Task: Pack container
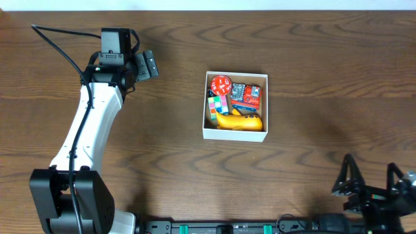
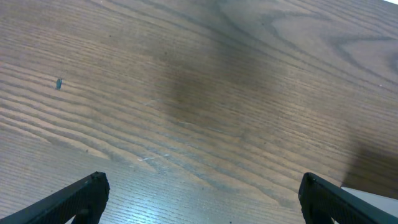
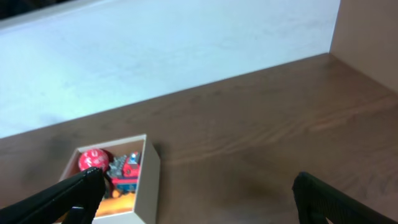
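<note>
The container (image 1: 234,135) is a small white box near the table's middle. Inside it are a red ball with white marks (image 1: 221,84), a red and blue toy (image 1: 247,95), a multicoloured cube (image 1: 218,104) and a yellow toy (image 1: 239,121). My left gripper (image 1: 145,67) hovers open over bare wood well left of the box, and its wrist view (image 2: 202,186) has nothing between the fingers. My right gripper (image 1: 370,177) stands open at the near right edge. Its wrist view (image 3: 199,186) looks toward the container (image 3: 149,183), the red ball (image 3: 93,160) showing inside.
Dark wooden table (image 1: 312,58) all around the box. A pale wall (image 3: 174,50) rises behind the table's far edge. A sliver of white (image 2: 379,198) shows at the lower right of the left wrist view. The left arm (image 1: 91,123) stretches along the left side.
</note>
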Available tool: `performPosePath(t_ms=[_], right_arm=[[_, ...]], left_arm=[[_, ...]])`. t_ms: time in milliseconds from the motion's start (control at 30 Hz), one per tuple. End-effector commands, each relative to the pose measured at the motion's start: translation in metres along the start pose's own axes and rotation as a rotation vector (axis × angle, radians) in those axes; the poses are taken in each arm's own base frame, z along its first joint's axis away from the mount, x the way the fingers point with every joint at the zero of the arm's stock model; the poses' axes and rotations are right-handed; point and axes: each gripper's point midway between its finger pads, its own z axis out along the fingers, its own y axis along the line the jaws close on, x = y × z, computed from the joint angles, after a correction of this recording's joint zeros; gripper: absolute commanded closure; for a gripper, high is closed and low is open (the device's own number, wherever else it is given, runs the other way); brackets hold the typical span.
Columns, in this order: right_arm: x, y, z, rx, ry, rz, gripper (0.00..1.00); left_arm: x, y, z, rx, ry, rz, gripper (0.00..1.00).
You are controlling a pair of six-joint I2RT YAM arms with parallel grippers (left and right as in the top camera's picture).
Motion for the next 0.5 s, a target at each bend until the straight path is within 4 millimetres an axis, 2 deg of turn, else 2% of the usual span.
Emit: performPosePath(t_ms=[0,100,300,467], right_arm=[[0.03,-0.008,0.013,0.018,0.049,0.005,0.01],[0.051,-0.013,0.031,0.024,0.061,0.004,0.01],[0.073,-0.014,0.077,-0.005,-0.03,0.015,0.01],[0.088,-0.016,0.105,-0.027,-0.099,0.024,0.01]], left_arm=[[-0.007,0.001,-0.005,-0.007,-0.021,-0.01,0.02],[-0.007,0.001,-0.005,-0.008,-0.021,-0.01,0.02],[-0.007,0.001,-0.005,-0.007,-0.021,-0.01,0.02],[-0.007,0.001,-0.005,-0.007,-0.021,-0.01,0.02]])
